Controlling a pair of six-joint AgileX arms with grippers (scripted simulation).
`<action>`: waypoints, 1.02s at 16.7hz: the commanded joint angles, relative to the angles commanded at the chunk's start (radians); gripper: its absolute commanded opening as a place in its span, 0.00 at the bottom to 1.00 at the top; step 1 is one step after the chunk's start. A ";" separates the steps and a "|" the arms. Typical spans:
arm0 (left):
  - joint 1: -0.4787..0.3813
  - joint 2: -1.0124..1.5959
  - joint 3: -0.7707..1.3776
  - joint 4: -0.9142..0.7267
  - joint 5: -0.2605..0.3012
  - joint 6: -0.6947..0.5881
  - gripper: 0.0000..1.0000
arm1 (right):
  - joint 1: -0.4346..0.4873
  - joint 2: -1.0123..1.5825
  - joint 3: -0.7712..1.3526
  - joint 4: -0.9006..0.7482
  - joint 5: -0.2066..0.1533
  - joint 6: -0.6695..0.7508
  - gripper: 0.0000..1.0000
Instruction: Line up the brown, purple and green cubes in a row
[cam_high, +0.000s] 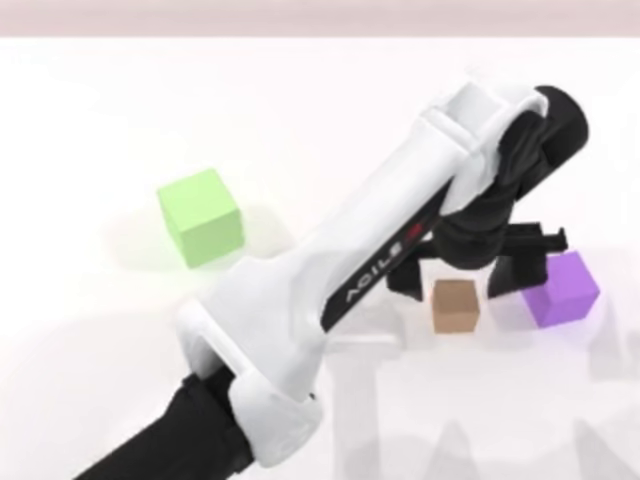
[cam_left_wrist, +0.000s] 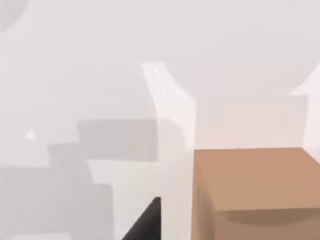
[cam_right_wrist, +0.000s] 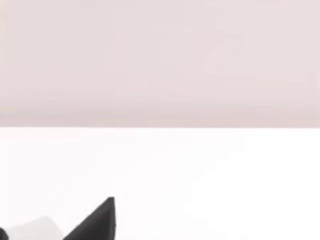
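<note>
The brown cube (cam_high: 455, 305) rests on the table right of centre, and the purple cube (cam_high: 562, 290) stands just to its right with a small gap between them. Far to the left, and a little farther back, sits the green cube (cam_high: 200, 215). My left gripper (cam_high: 458, 275) hangs open over the far side of the brown cube, its dark fingers (cam_high: 405, 280) spread wider than the cube. In the left wrist view the brown cube (cam_left_wrist: 255, 192) fills the lower corner beside one fingertip (cam_left_wrist: 147, 225), apart from it. The right arm is out of the top view.
The long white left arm (cam_high: 340, 290) crosses the table diagonally from the near left corner. The table's far edge meets a pale wall (cam_right_wrist: 160, 60). Bare white table (cam_right_wrist: 200, 175), the pale wall and a dark fingertip show in the right wrist view.
</note>
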 joint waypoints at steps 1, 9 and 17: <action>0.000 0.000 0.000 0.000 0.000 0.000 1.00 | 0.000 0.000 0.000 0.000 0.000 0.000 1.00; -0.008 -0.001 0.007 0.065 0.008 0.000 1.00 | 0.000 0.000 0.000 0.000 0.000 0.000 1.00; 0.006 -0.220 -0.219 0.070 0.005 -0.003 1.00 | 0.000 0.000 0.000 0.000 0.000 0.000 1.00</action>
